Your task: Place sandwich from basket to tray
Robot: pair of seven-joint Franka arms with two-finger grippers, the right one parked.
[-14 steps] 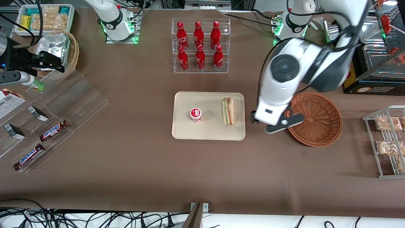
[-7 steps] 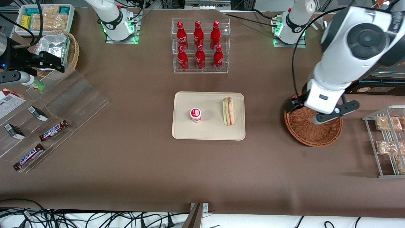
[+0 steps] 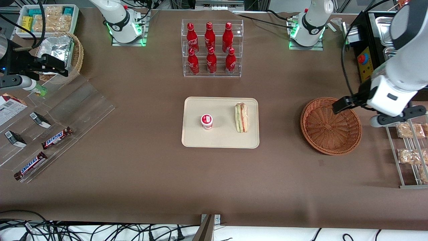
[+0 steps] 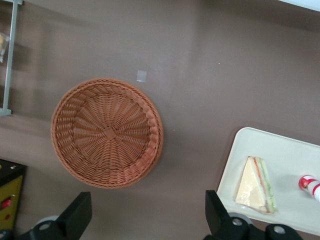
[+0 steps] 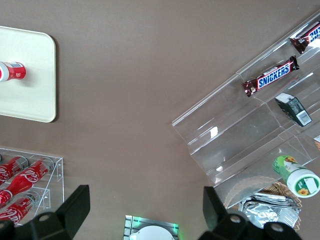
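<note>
The sandwich [image 3: 241, 117] lies on the cream tray [image 3: 220, 137], along its short edge nearest the basket. The wrist view shows the same wedge sandwich [image 4: 256, 186] on the tray [image 4: 295, 150]. The reddish-brown wicker basket [image 3: 311, 134] holds nothing, and its bare woven bottom [image 4: 107, 132] shows. My gripper [image 3: 359, 102] hangs high over the basket's rim on the side toward the working arm's end of the table. Its fingers [image 4: 80, 220] are spread wide, and the gripper [image 4: 148, 220] is open with only brown table between them.
A small red-and-white cup [image 3: 207, 121] stands on the tray. An acrylic rack of red bottles [image 3: 211, 48] stands farther from the camera than the tray. A wire rack with snack packets [image 3: 409, 147] is beside the basket. Steel pans [image 3: 384, 20] and a yellow control box [image 3: 366, 65] are close to the arm.
The gripper has swung from beside the tray, across the basket, toward the working arm's end of the table. The sandwich and cup have stayed put on the tray.
</note>
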